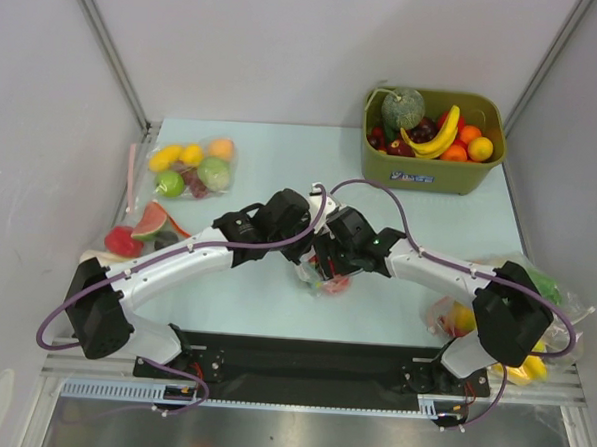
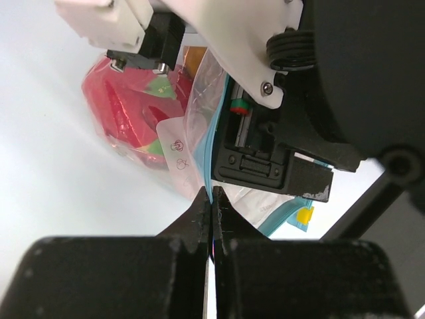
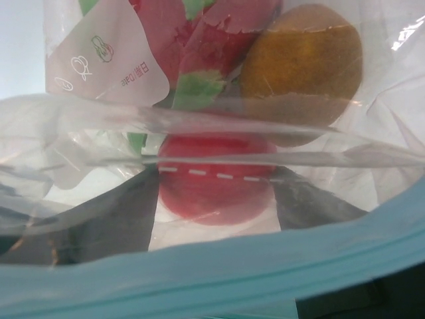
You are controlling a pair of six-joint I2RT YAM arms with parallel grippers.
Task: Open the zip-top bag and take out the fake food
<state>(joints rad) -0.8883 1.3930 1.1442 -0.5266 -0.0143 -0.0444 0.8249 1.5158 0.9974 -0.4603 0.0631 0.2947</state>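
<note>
- Pale table (image 1: 282,153): zip-top bag (image 1: 323,281) of fake food (image 2: 126,109) lies well short of olive bin (image 1: 431,172).
- Left gripper (image 2: 211,214) clenched on zip strip (image 2: 216,143), which rises straight from its fingertips.
- Right gripper (image 1: 328,263) opposite; grip indiscernible.

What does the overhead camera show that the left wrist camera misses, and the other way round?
Only overhead: the left arm and right arm whole, the bin holding a melon and banana, and other fruit bags at the left and right.
Only the left wrist: the left hand pinched shut on the bag at its edge, beside the blue-green zip strip, and a printed label.
Both: the bag with red fake food inside, between the two arms.
</note>
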